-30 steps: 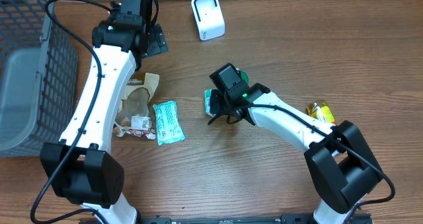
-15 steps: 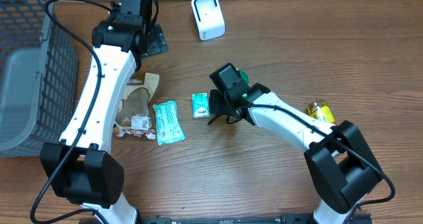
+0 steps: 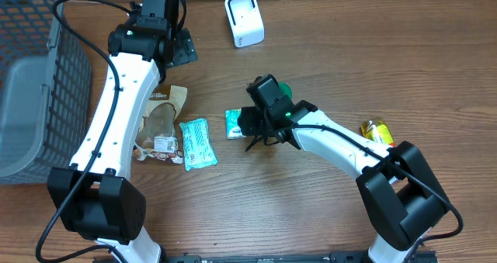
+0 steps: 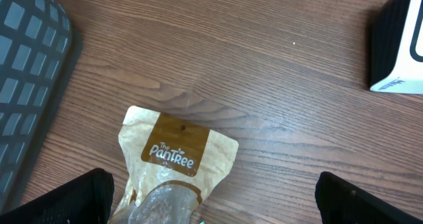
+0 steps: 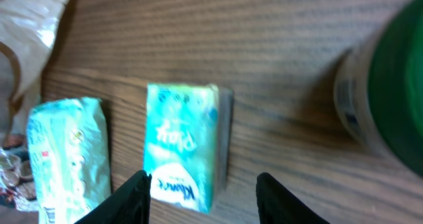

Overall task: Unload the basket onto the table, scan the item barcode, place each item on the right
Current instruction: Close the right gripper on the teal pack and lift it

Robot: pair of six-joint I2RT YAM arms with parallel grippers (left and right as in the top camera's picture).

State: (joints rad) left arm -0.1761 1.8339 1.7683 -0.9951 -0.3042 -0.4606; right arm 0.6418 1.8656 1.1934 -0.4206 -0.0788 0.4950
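- At surface centre, pack [image 3: 234, 124] just dropped free; R gripper [image 5: 203, 187] jaws part-open, empty.
- L gripper [image 4: 215, 201] jaws wide, empty.
- Scanner [image 3: 244, 19] at 12 o'clock; regrasp needed.

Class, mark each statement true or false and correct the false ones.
The tissue pack lies on the table. True.
The left gripper holds the brown pouch. False: the left gripper is open and empty above the pouch.
The white scanner stands apart from the tissue pack. True.
The yellow can sits on the scanner. False: the yellow can lies on the table, far from it.
The right gripper is shut. False: the right gripper's fingers are spread beside the tissue pack.
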